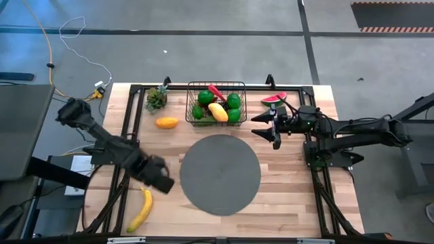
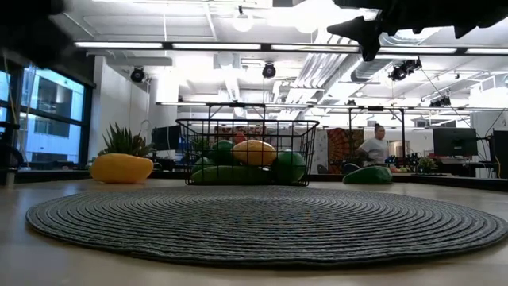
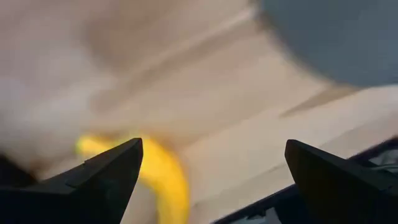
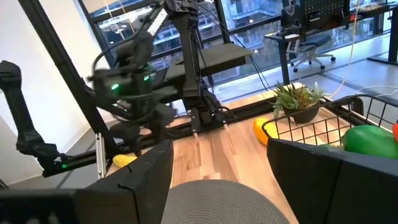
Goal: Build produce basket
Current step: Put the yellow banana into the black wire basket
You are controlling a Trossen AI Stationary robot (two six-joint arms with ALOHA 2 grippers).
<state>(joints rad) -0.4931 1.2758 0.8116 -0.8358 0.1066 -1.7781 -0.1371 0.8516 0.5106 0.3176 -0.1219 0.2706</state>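
Observation:
The black wire basket stands at the table's far middle and holds green limes, a yellow piece and a red chilli. A yellow banana lies near the front left; it also shows in the left wrist view. An orange-yellow piece lies left of the basket, a watermelon slice to its right. My left gripper is open and empty, above the table just beyond the banana. My right gripper is open and empty, raised right of the basket.
A round grey woven disc lies at the table's middle. A small potted plant stands at the far left of the table. A black frame runs along the table's sides.

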